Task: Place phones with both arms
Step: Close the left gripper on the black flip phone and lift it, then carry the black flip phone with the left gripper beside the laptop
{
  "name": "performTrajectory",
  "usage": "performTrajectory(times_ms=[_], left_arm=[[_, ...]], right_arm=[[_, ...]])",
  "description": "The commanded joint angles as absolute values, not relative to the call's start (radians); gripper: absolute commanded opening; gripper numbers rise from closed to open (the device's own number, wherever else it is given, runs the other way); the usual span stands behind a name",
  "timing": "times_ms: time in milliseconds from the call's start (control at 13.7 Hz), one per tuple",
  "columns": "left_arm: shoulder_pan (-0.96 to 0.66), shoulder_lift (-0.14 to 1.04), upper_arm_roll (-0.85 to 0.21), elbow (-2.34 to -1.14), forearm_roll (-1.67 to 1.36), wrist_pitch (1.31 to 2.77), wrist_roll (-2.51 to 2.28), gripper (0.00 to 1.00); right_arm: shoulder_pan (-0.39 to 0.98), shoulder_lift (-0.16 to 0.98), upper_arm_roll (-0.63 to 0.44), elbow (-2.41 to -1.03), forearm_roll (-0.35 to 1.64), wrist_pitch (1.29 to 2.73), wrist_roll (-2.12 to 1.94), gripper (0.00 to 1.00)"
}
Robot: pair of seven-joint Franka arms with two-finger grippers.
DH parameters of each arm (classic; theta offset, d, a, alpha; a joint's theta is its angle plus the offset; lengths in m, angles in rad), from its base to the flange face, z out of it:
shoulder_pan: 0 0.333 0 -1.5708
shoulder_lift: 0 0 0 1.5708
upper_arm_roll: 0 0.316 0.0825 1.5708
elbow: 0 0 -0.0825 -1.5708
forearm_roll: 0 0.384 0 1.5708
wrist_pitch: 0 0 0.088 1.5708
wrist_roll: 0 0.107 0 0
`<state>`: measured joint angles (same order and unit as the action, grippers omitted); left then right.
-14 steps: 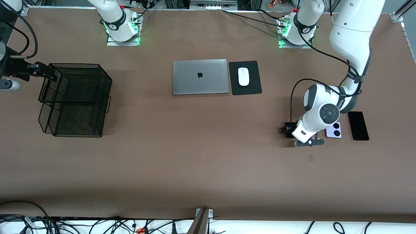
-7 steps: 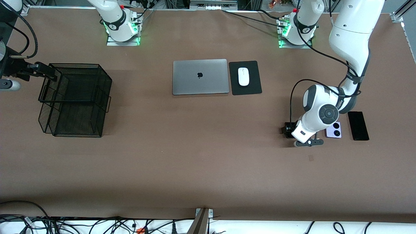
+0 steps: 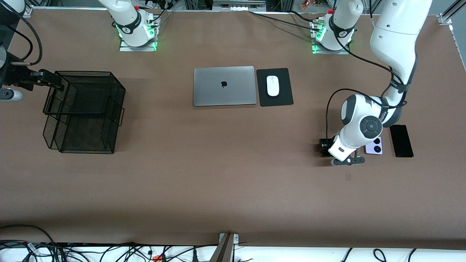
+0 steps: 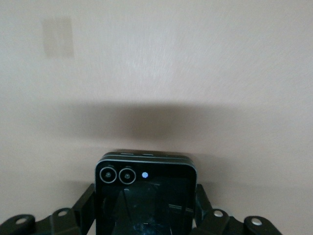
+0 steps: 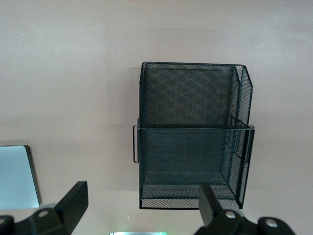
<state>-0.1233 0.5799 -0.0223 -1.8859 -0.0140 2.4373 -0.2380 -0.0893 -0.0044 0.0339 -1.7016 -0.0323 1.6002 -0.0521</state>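
Three phones sit near the left arm's end of the desk [image 3: 225,182]. We see the left tool [image 3: 325,147] low down there, its fingers [image 4: 83,205] pinching the small black flip phone [image 4: 145,196] from both sides. That phone has two round rings and a tiny dot along one edge. Just beside it, toward the left arm's end, lies the lavender flip phone [image 3: 374,147] with two black circles, partly under the arm. Next to that one, more toward the same end, lies the long black slab phone [image 3: 401,141], flat on the desk. We see the right arm waiting at its own end, with the right tool [image 5: 139,205] up over the desk by the black mesh basket [image 3: 85,111]. Its fingers are spread wide and hold nothing. Between the two arm bases lies a grey laptop [image 3: 224,86], shut. Just beside it is a white mouse [image 3: 272,86] on a black pad [image 3: 285,94].
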Motion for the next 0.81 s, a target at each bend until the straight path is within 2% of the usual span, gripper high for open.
performTrajectory(times_ms=[0, 220, 439, 586, 732], left_arm=[[-0.127, 0.523, -0.067, -1.806, -0.064, 2.285, -0.262, 0.0], [-0.141, 0.523, -0.13, -1.7, -0.081, 2.177, -0.34, 0.0], [-0.15, 0.523, -0.218, -1.667, -0.074, 2.174, -0.437, 0.0], [-0.199, 0.525, -0.23, -1.654, -0.077, 2.175, -0.48, 0.0], [-0.27, 0.55, -0.23, -1.586, -0.072, 2.168, -0.576, 0.0]], right_arm=[[-0.094, 0.0, 0.031, -1.686, -0.012, 1.583, -0.067, 1.0], [-0.094, 0.002, 0.031, -1.684, -0.014, 1.583, -0.067, 1.0], [-0.094, 0.002, 0.025, -1.686, -0.014, 1.583, -0.067, 1.0], [-0.094, 0.002, 0.025, -1.686, -0.014, 1.583, -0.067, 1.0], [-0.094, 0.002, 0.025, -1.686, -0.014, 1.583, -0.067, 1.0]])
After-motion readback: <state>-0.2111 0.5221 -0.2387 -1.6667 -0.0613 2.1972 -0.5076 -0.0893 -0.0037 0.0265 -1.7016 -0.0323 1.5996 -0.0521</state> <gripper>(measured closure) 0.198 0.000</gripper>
